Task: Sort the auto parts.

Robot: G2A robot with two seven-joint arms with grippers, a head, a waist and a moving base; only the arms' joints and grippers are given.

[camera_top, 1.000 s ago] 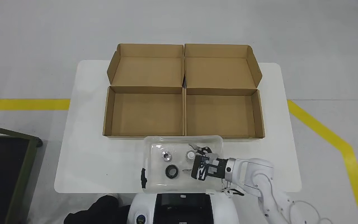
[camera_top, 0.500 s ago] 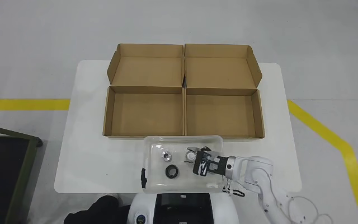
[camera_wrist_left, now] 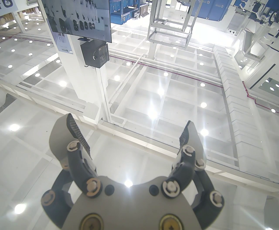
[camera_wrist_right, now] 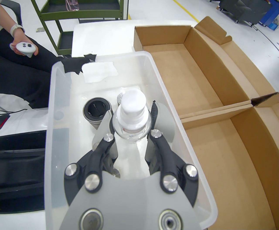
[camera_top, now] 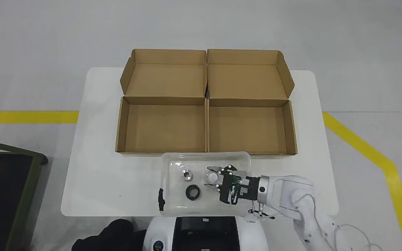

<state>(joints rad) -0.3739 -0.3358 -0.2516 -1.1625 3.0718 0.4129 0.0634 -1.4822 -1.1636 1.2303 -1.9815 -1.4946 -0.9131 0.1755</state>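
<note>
- Bright, even overhead light covers the white table [camera_top: 94,157]; shadows there are soft and short.
- The cardboard boxes [camera_top: 163,128] hold faint shade along their walls.
- Ceiling lamps [camera_wrist_left: 160,91] flare into starbursts with heavy glare.
- The clear bin [camera_wrist_right: 49,122] has a pale sheen.
- Straight lines bow near the wrist views' edges.

Grey floor [camera_top: 188,25] with yellow stripes [camera_top: 38,117] surrounds the white tabletop [camera_top: 100,157]. A green shelf trolley [camera_wrist_right: 82,13] stands beyond the right pincer [camera_wrist_right: 131,115]. Past the left pincer [camera_wrist_left: 128,135], a gridded ceiling [camera_wrist_left: 185,98] holds round lights [camera_wrist_left: 160,91].

white table [camera_top: 94,157] | yellow floor line [camera_top: 38,117] | green cart [camera_wrist_right: 87,14]
</note>
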